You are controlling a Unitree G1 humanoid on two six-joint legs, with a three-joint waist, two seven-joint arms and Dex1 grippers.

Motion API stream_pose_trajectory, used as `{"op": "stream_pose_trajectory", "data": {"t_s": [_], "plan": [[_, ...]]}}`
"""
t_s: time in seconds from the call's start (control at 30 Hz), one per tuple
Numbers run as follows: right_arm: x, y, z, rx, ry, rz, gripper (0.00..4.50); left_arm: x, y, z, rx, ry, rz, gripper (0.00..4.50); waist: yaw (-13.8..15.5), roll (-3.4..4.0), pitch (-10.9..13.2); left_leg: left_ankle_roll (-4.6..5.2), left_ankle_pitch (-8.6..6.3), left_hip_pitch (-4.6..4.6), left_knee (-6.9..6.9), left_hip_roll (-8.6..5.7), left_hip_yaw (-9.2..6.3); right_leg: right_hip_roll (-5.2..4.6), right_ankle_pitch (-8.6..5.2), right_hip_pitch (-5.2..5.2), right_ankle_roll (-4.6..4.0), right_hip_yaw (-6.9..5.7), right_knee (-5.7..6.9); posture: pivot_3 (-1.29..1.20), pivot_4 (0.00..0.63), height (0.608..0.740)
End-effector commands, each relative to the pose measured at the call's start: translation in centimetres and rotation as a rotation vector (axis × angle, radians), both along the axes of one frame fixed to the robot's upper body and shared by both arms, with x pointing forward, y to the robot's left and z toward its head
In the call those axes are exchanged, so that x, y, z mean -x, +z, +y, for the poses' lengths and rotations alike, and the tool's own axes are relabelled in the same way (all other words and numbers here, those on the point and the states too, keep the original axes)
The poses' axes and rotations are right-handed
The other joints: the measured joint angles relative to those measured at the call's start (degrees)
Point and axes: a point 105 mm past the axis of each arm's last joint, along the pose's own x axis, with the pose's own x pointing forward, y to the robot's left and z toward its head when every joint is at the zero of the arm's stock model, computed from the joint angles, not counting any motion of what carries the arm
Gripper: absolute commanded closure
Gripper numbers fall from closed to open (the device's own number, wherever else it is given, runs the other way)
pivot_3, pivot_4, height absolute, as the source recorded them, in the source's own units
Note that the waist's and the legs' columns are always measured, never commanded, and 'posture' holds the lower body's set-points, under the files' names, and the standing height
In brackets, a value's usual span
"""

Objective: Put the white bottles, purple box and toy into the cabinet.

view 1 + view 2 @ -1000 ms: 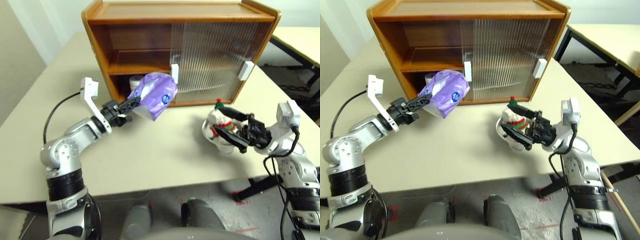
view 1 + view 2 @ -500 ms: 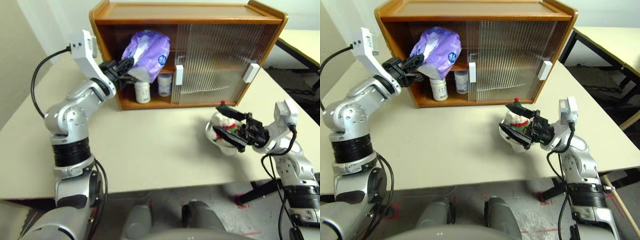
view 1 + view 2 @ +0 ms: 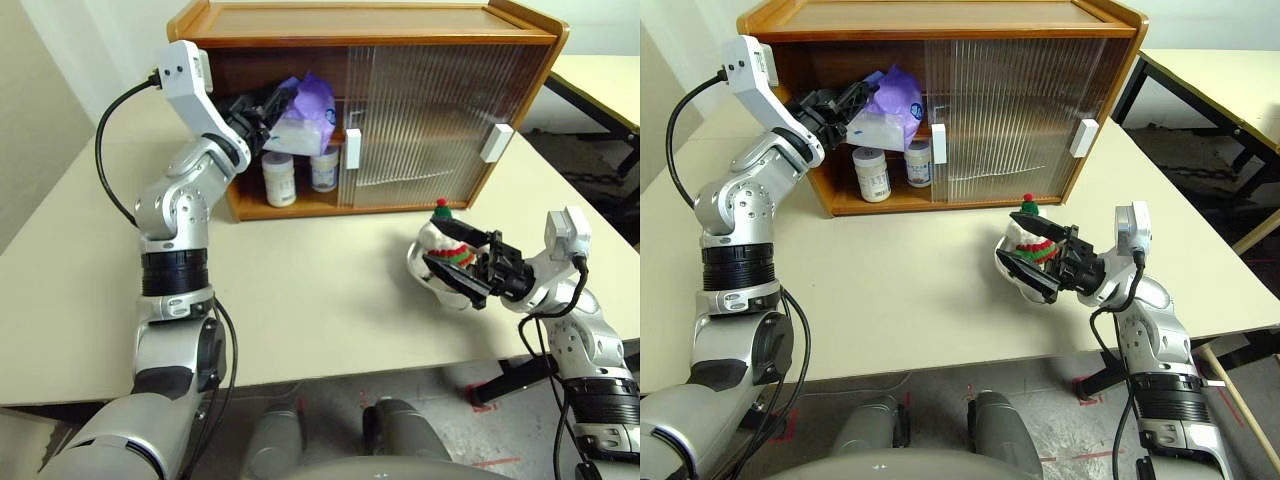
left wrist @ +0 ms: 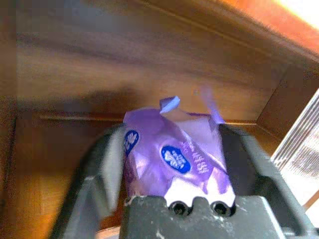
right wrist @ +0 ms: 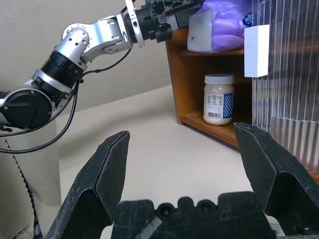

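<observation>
The purple box (image 3: 303, 112) lies on the upper shelf of the cabinet (image 3: 360, 22), in its open left part. My left gripper (image 3: 266, 108) reaches into that opening. In the left wrist view its fingers (image 4: 107, 159) stand wide apart on either side of the purple box (image 4: 174, 154). Two white bottles (image 3: 279, 178) (image 3: 323, 167) stand on the lower shelf. The toy (image 3: 434, 240) sits in its white bowl on the table at the right. My right gripper (image 3: 447, 256) is open right beside it, and in the right wrist view nothing lies between its fingers (image 5: 107, 169).
Ribbed sliding doors (image 3: 430, 120) with white handles (image 3: 352, 148) cover the cabinet's middle and right. The beige table (image 3: 300, 290) has its front edge near me. A second table (image 3: 605, 80) stands at the back right, and a black cable (image 3: 115, 130) loops off my left wrist.
My left arm rose and carried the purple box from in front of the cabinet onto the upper shelf, and its fingers have spread apart. The right arm has kept still.
</observation>
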Motion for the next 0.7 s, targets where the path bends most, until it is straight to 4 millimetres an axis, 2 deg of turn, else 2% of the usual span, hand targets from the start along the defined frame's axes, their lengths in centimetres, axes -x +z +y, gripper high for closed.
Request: {"op": "stream_pose_trajectory", "data": {"t_s": [0.03, 0.2, 0.33, 0.37, 0.43, 0.5, 0.57, 0.7], "plan": [[0.1, 0.1, 0.3, 0.015, 0.01, -0.015, 0.0, 1.0, 0.2, 1.1, -0.013, 0.03, -0.024, 0.01, 0.0, 0.0, 0.0, 0.0, 0.0, 0.0, 0.0, 0.01, 0.0, 0.0, 0.0, 0.0, 0.0, 0.01, 0.0, 0.11, 0.0, 0.74], [-0.1, 0.1, 0.4, 0.017, 0.02, -0.013, 0.0, 3.3, 1.0, 1.1, -0.037, -0.031, -0.11, 0.01, 0.1, 0.0, 0.0, -0.01, -0.01, 0.0, -0.01, 0.1, -0.01, 0.01, 0.0, -0.01, -0.01, -0.01, 0.03, 0.13, 0.0, 0.74], [-0.1, 0.1, 0.3, 0.02, 0.025, -0.009, 0.0, 5.5, 0.5, 2.2, -0.098, -0.061, -0.094, 0.01, 0.1, 0.01, 0.0, -0.02, -0.01, 0.03, -0.01, 0.13, 0.0, -0.03, 0.0, 0.0, -0.01, 0.01, 0.03, 0.15, 0.0, 0.74], [-0.1, 0.0, 0.3, 0.02, 0.027, -0.007, 0.0, 6.2, 0.8, 2.3, -0.104, -0.085, -0.111, 0.18, 0.1, 0.0, 0.0, -0.02, -0.01, 0.03, -0.01, 0.16, 0.0, -0.03, -0.01, 0.0, -0.02, 0.0, 0.04, 0.15, 0.0, 0.74], [-0.2, 0.0, 0.3, 0.021, 0.03, -0.004, 0.0, 7.0, 1.4, 2.1, -0.105, -0.132, -0.153, 0.6, 0.2, -0.01, 0.0, -0.01, -0.01, 0.04, -0.01, 0.21, 0.0, -0.02, -0.01, 0.0, -0.03, -0.01, 0.06, 0.15, 0.0, 0.74], [-0.3, -0.1, 0.4, 0.021, 0.035, -0.003, 0.0, 8.1, 1.7, 1.1, -0.129, -0.217, -0.23, 1.34, 0.3, 0.0, 0.0, -0.02, -0.01, 0.05, -0.01, 0.21, 0.0, -0.02, -0.01, 0.01, -0.03, -0.03, 0.04, 0.16, 0.0, 0.74], [-0.4, 0.0, 0.5, 0.019, 0.038, -0.005, 0.0, 8.6, 0.7, 0.1, -0.21, -0.283, -0.236, 2.14, 0.4, 0.0, 0.0, -0.01, -0.01, 0.06, -0.01, 0.13, 0.01, -0.04, -0.02, 0.03, -0.04, -0.02, 0.04, 0.15, 0.0, 0.74], [-0.4, 0.1, 0.6, 0.019, 0.038, -0.008, 0.0, 7.9, -2.1, -1.3, -0.271, -0.336, -0.177, 3.73, 0.7, 0.01, 0.0, 0.0, 0.0, 0.09, -0.01, 0.05, 0.01, -0.03, -0.04, 0.07, -0.07, -0.02, 0.02, 0.14, 0.0, 0.74]]}}
